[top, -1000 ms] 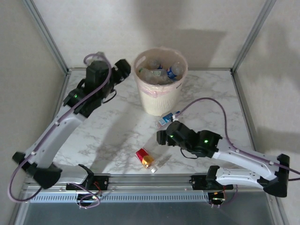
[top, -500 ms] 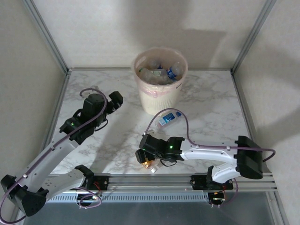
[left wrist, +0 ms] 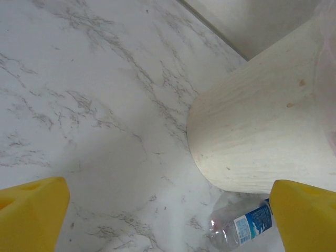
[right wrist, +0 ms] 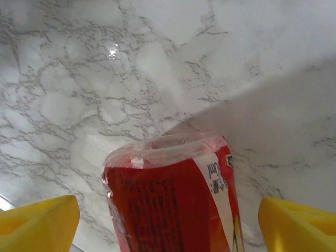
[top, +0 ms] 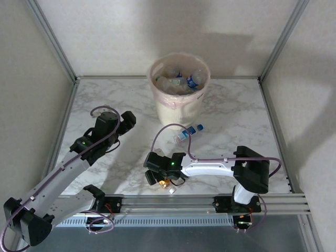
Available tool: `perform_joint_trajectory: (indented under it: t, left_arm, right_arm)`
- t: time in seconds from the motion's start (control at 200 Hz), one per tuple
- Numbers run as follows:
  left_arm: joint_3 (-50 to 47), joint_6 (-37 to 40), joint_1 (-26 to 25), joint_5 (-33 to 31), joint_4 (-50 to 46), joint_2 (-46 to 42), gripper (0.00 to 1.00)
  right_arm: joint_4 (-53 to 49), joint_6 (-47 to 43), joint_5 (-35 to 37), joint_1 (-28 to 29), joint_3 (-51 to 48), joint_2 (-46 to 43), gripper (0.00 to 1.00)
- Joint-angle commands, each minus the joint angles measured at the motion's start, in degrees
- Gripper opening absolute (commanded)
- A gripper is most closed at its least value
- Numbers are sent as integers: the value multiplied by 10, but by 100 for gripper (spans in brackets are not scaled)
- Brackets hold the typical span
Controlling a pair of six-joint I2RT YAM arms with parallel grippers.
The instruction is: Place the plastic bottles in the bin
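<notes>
- Straddling the red-label bottle with the right gripper: fingers spread wide, a gap on both sides, nothing clamped yet.
- Lies on its side on the marble table, close to the front rail and well apart from the bin. Probably approached low and end-on, for closing across the body.
- Judged step: about to pinch this bottle, then lift and carry it to the bin.
- Left gripper released and empty, hanging over bare table left of the bin. Likely held aside to leave the middle free for the right arm.
- Faces, in the left wrist view, the bin wall and a clear blue-label bottle lying just beside the bin's base. A likely next pick.
- Bin upright at the back middle of the table, holding a heap of bottles up near the rim, with a liner bag folded over the edge.
- In the way: the right arm's cable looping near the blue-label bottle, and a tall bin wall to clear. Risk of roll-off from a bin this full.
- Small clear bit beside the red-label bottle, by the rail; too small to identify.
</notes>
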Motion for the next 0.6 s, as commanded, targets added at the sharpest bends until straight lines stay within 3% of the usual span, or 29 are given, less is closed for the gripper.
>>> perform_joint_trajectory:
  t: [0.0, 0.19, 0.596]
  left_arm:
    - [-10, -4, 8, 13, 19, -10, 96]
    - [-17, -7, 13, 24, 25, -5, 93]
    - [-48, -13, 20, 40, 34, 2, 89]
  right_arm:
    - [-22, -2, -2, 5, 19, 16, 84]
    - [-16, -2, -8, 4, 15, 26, 81]
    - [-19, 10, 12, 4, 10, 9, 63]
